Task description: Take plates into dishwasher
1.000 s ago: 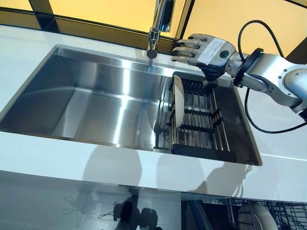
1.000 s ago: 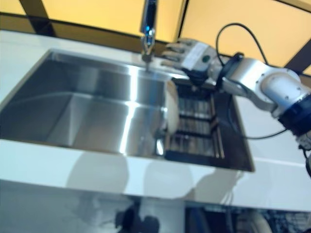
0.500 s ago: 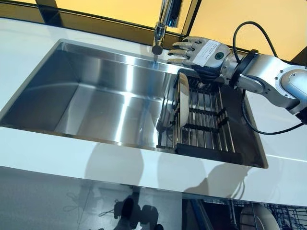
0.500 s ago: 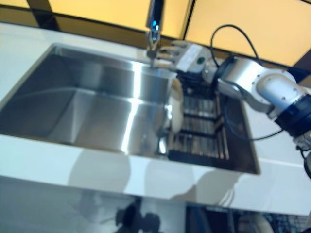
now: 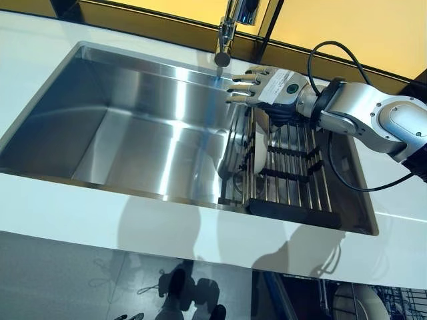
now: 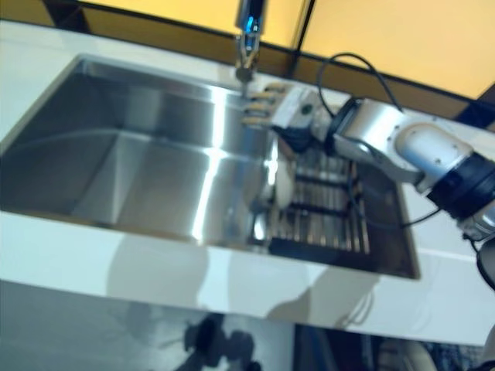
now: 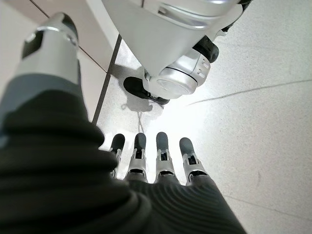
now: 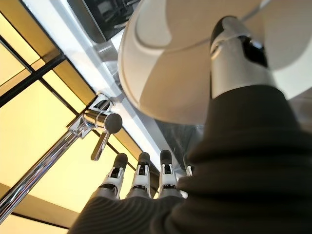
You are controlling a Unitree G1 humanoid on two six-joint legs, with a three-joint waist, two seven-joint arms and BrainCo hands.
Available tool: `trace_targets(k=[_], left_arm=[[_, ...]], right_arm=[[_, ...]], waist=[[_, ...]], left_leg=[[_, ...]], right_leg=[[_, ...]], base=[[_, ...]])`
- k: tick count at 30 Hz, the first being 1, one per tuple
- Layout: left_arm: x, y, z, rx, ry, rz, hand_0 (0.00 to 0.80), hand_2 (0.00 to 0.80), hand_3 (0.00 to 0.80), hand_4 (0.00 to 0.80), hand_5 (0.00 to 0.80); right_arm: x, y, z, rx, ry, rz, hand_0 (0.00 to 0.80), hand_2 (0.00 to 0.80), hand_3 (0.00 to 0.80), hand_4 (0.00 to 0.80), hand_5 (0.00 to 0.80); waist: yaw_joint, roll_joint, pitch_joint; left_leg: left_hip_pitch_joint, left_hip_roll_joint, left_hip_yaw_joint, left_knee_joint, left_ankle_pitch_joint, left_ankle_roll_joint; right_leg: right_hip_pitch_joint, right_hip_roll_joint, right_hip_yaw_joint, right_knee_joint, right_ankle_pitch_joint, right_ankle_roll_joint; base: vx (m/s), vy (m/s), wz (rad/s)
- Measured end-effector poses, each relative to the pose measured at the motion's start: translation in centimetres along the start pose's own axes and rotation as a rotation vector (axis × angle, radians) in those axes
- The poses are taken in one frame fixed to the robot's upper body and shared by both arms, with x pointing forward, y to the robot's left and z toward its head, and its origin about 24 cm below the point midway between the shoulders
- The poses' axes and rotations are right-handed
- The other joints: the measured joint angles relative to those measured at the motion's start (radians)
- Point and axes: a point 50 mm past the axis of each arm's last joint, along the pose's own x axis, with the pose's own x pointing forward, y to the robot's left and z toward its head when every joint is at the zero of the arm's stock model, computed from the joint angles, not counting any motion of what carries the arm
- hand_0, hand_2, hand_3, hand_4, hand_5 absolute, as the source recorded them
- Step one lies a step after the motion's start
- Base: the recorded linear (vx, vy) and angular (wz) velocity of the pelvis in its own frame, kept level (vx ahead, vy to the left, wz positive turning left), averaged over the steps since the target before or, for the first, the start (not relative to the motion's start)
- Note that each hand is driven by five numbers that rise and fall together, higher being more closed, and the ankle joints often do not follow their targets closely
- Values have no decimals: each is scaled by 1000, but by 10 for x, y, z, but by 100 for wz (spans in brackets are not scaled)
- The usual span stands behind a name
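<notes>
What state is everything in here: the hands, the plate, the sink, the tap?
Right hand: open, fingers straight, over the plate.
Left hand: open, idle, over the floor.
Plate: upright on edge in the rack.
Rack: inside the sink, holding one plate.
Sink: basin bare.
Tap: no water running.

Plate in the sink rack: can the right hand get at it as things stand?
Probably yes. The right hand hovers open just above the plate, which stands on edge at the rack's left side. Nothing lies between them; the faucet sits farther back.
</notes>
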Motion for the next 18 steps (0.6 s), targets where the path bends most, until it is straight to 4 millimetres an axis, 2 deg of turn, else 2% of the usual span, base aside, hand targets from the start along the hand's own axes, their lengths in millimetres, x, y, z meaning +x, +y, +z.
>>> trace_targets(k=[8, 10, 11, 12, 18], left_arm=[[0, 0, 3, -5, -18, -3, 0, 0, 0, 0, 0], [0, 0, 4, -4, -21, -2, 0, 0, 0, 0, 0], [0, 0, 4, -4, -22, -2, 0, 0, 0, 0, 0], [0, 0, 4, -4, -23, -3, 0, 0, 0, 0, 0], [0, 1, 4, -3, -25, -7, 0, 0, 0, 0, 0]], right_arm=[[0, 5, 2, -32, -13, 64, 0, 0, 0, 0, 0], [0, 6, 3, -54, -21, 85, 449, 449, 449, 449, 449], [0, 8, 3, -75, -26, 103, 753, 753, 753, 753, 753], [0, 9, 3, -94, -31, 118, 800, 800, 800, 800, 800], [-4, 20, 1, -172, -30, 199, 800, 800, 800, 800, 800]], waist=[[0, -4, 12], [0, -4, 12], [0, -4, 13], [0, -5, 14], [-4, -8, 18]], left_leg=[[-1, 0, 1, 0, 1, 0], [-1, 0, 1, 0, 0, 0], [-1, 0, 1, 0, 0, 0], [-1, 0, 1, 0, 0, 0], [1, 1, 4, 0, 0, 0]], right_leg=[[-1, -1, 0, 0, 0, 0], [-1, -1, 0, 0, 0, 0], [-1, -1, 0, 0, 0, 0], [-1, 0, 0, 0, 0, 0], [0, 0, 0, 0, 0, 0]], base=[[0, 0, 0], [0, 0, 0], [0, 0, 0], [0, 0, 0], [0, 1, -1]])
